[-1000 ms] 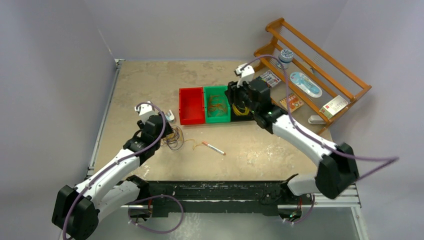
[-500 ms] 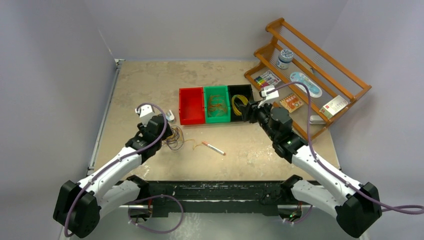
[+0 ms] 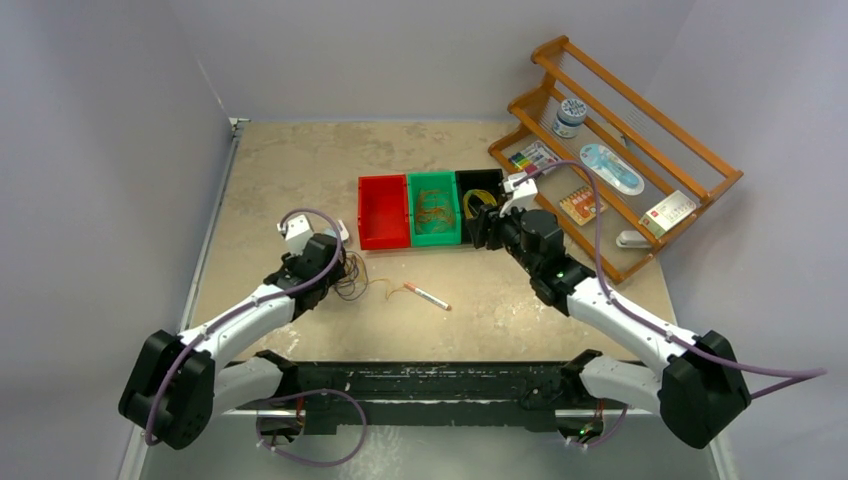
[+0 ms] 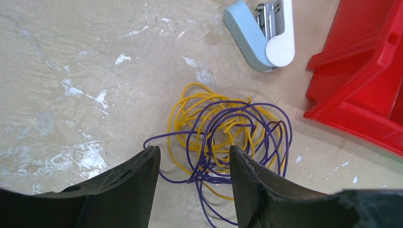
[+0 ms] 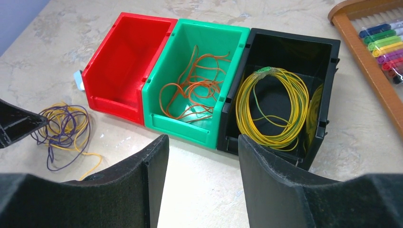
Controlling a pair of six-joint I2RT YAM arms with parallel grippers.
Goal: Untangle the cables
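Fingers of the left gripper stand spread and pinch nothing. Their tips straddle the near edge of the cables, a loose tangle of yellow and purple strands on the table, just near of the red bin and a grey-white stapler. Whether either tip touches a strand I cannot tell.

The right gripper is also spread and holds nothing. It hangs by the near walls of the green bin and black bin, well apart from the tangle, which lies off to its left.

The relation that matters is that the bulk of the tangle sits straight ahead of the left fingers, shifted toward the right-hand finger. It is roughly round, a little wider left to right, and purple loops lie over the yellow and trail toward the near side between the 2 tips. The left arm is much the nearer. A small advance and a closing pinch would likely catch purple strands, though yellow may come with them.
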